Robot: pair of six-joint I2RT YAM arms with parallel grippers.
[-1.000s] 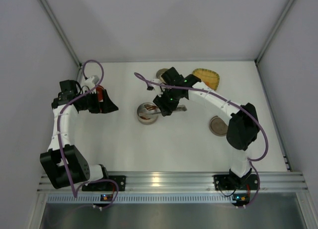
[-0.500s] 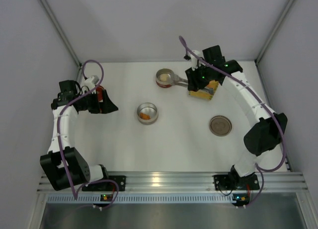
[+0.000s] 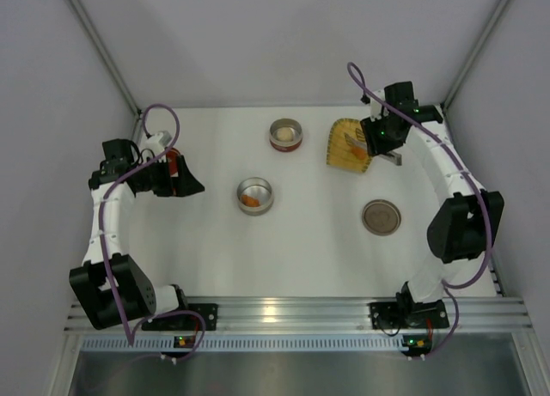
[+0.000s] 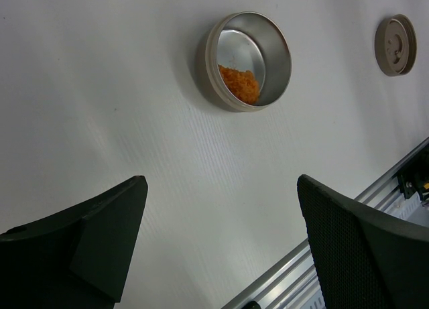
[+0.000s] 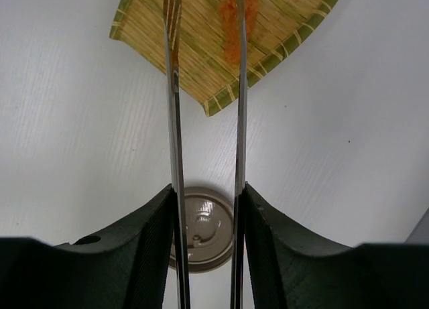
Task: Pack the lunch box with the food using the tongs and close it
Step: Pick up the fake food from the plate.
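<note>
You have two tins (image 3: 255, 196), one lid (image 3: 381, 216). Your right hand (image 5: 206, 195) clenches the tongs (image 5: 174, 121), which point lengthwise onto the tray (image 5: 194, 54). Your left hand (image 4: 221, 188) is released.

A white desk (image 3: 318, 258) stands between plain pale grey walls (image 3: 284, 44). An aluminium rail (image 3: 292, 312) runs along its near edge. The light is soft and even.

Your left arm (image 3: 105, 217) and right arm (image 3: 443, 161) show white links and black joints. A purple cable (image 3: 161, 109) runs along each.
</note>
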